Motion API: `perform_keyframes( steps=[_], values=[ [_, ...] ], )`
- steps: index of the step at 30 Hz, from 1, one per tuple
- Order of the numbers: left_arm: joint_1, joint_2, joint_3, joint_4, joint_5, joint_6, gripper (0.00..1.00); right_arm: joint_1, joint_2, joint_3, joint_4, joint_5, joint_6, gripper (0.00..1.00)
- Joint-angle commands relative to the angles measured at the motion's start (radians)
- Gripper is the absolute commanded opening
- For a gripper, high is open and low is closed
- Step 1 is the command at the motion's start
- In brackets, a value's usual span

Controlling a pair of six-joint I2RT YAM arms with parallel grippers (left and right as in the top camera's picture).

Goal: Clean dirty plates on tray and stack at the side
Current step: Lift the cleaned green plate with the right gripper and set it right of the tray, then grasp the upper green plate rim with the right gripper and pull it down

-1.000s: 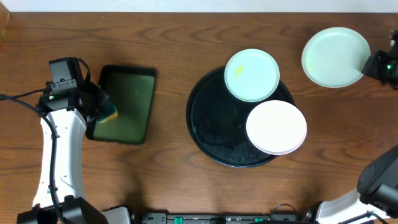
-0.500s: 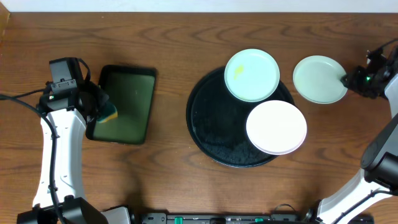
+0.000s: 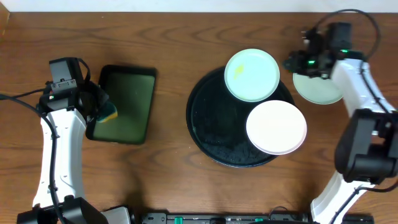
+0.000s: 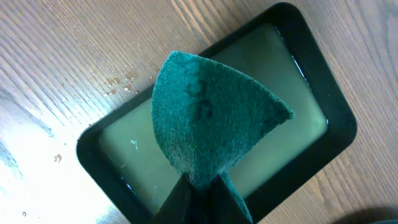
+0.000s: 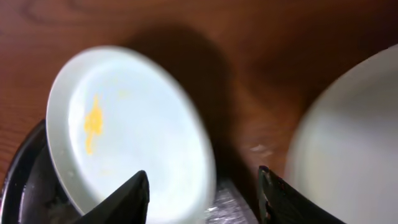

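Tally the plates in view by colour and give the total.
Mint: 2, the stained mint plate and the far-right mint plate.
White: 1, the white plate.
Total: 3.

Table (image 3: 168, 180), as I read it from overhead:
1. Tray (image 3: 208, 124): right of centre.
2. Plate one (image 3: 252, 74): on the tray's rim at 1 o'clock, overhanging it.
3. Plate two (image 3: 276, 127): on the tray at 4 o'clock.
4. Plate three (image 3: 320, 93): on the table, off the tray at 2 o'clock.
5. Small tray (image 3: 127, 99): well apart at the tray's 9 o'clock.
6. Sponge (image 3: 107, 113): over the small tray's 8 o'clock edge.
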Motion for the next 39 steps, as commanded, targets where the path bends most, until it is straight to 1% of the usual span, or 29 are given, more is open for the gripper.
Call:
perform_keyframes(
  steps=[1, 2, 4, 6, 12, 18, 22, 25, 28, 30, 33, 36, 39],
  values=[
    [0.001, 0.0, -0.006, 0.002, -0.002, 0.017, 0.07, 0.064, 0.016, 0.016, -0.031, 0.185, 0.172, 0.52],
    [0.001, 0.0, -0.006, 0.002, -0.002, 0.017, 0.07, 0.096, 0.016, 0.016, -0.051, 0.233, 0.212, 0.51],
    [0.001, 0.0, -0.006, 0.002, -0.001, 0.017, 0.08, 0.129, 0.02, 0.013, -0.071, 0.306, 0.245, 0.48],
    [0.001, 0.0, -0.006, 0.002, -0.001, 0.017, 0.08, 0.154, 0.029, 0.003, -0.066, 0.339, 0.261, 0.46],
    [0.001, 0.0, -0.006, 0.002, -0.001, 0.017, 0.07, 0.204, 0.073, -0.002, -0.066, 0.35, 0.304, 0.45],
    [0.001, 0.0, -0.006, -0.003, -0.001, 0.017, 0.07, 0.214, 0.084, -0.002, -0.112, 0.492, 0.344, 0.46],
    [0.001, 0.0, -0.006, -0.001, -0.001, 0.017, 0.07, 0.202, 0.084, 0.0, -0.1, 0.473, 0.319, 0.47],
    [0.001, 0.0, -0.006, -0.001, -0.001, 0.017, 0.07, 0.201, 0.083, 0.027, -0.096, 0.412, 0.254, 0.48],
    [0.001, 0.0, -0.006, 0.002, -0.001, 0.017, 0.07, 0.206, 0.074, 0.083, -0.107, 0.306, 0.219, 0.52],
    [0.001, 0.0, -0.006, 0.002, -0.002, 0.017, 0.07, 0.206, 0.066, 0.119, -0.134, 0.283, 0.219, 0.52],
    [0.001, 0.0, -0.006, 0.002, -0.002, 0.017, 0.07, 0.2, 0.04, 0.171, -0.199, 0.303, 0.209, 0.53],
    [0.001, 0.0, -0.006, 0.002, -0.002, 0.017, 0.07, 0.176, 0.021, 0.179, -0.247, 0.311, 0.209, 0.66],
    [0.001, 0.0, -0.006, 0.002, -0.002, 0.017, 0.08, 0.132, 0.021, 0.172, -0.318, 0.311, 0.209, 0.64]
  ],
)
